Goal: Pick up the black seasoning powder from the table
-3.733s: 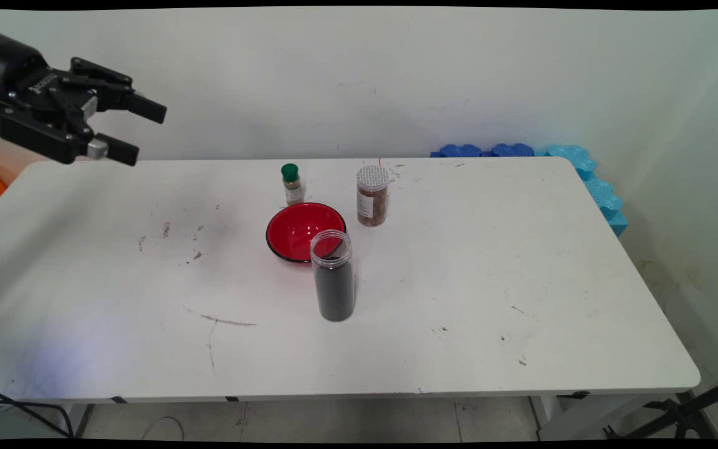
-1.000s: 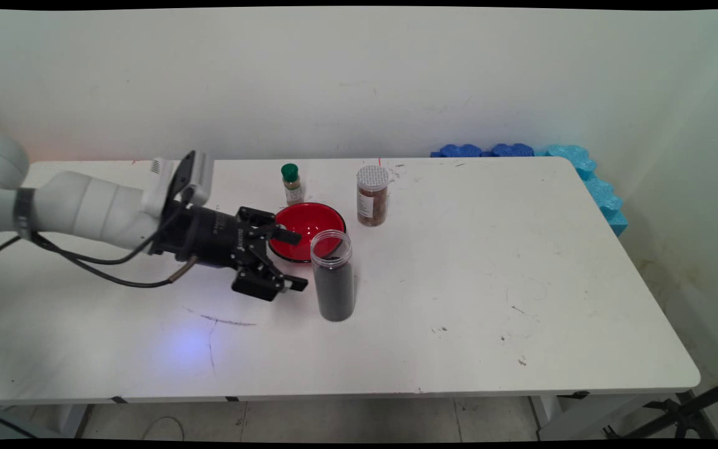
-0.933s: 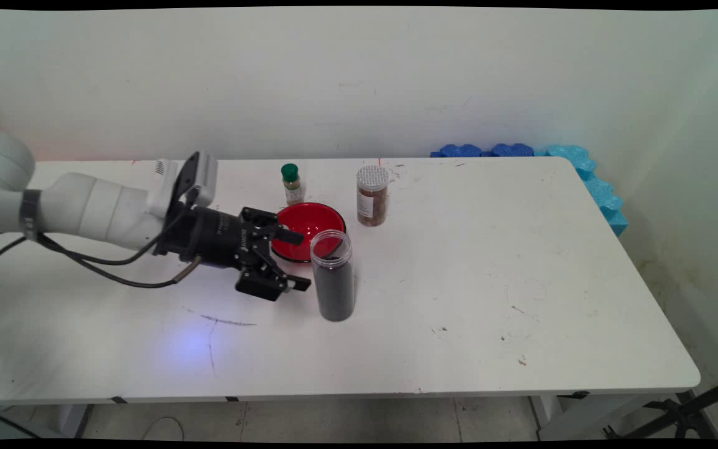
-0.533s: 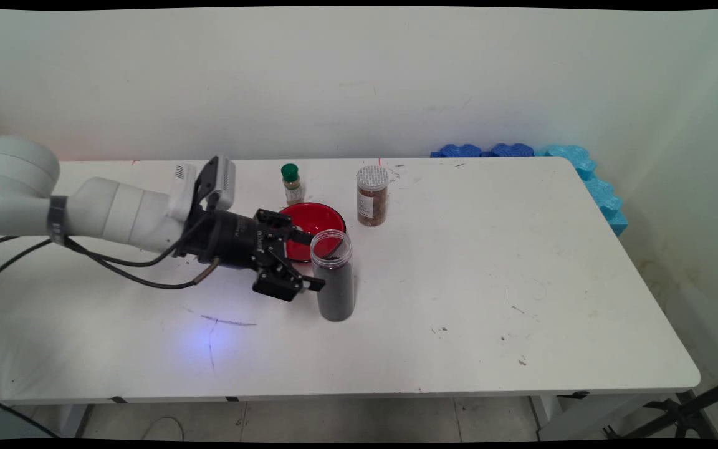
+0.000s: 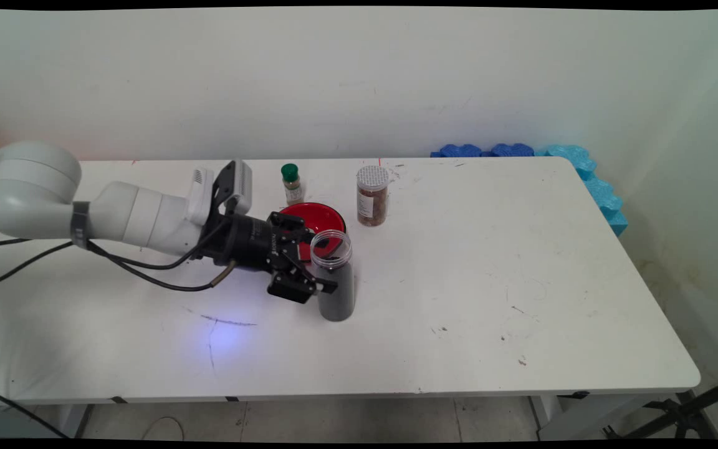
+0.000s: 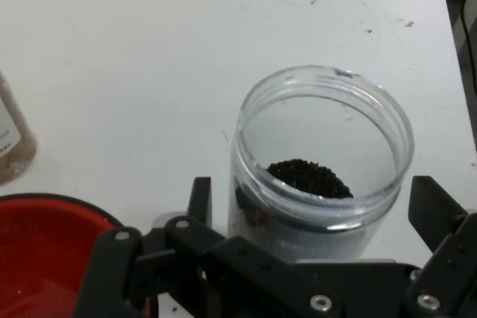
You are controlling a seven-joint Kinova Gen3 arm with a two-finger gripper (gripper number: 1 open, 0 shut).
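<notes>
A clear, lidless jar (image 5: 334, 280) (image 6: 320, 161) partly filled with dark granules stands upright near the table's middle. My gripper (image 5: 323, 263) (image 6: 317, 202) reaches it from the left, slanting down above the table, and is open. One finger (image 6: 200, 197) is behind the jar and the other in front of it, with small gaps to the wall. Just behind the hand is a red bowl (image 5: 325, 216) (image 6: 45, 251), partly hidden by it. Further back stand a small green-capped bottle (image 5: 291, 183) and a white-lidded jar of brown spice (image 5: 372, 195) (image 6: 11, 139).
Blue foam pieces (image 5: 508, 150) line the back right corner and right edge of the white table (image 5: 521, 280). Black cables (image 5: 116, 268) hang from the arm onto the table's left part.
The gripper came down from high at the upper left and moved to the right above the table. Its open fingers now flank the dark jar, which has not moved.
</notes>
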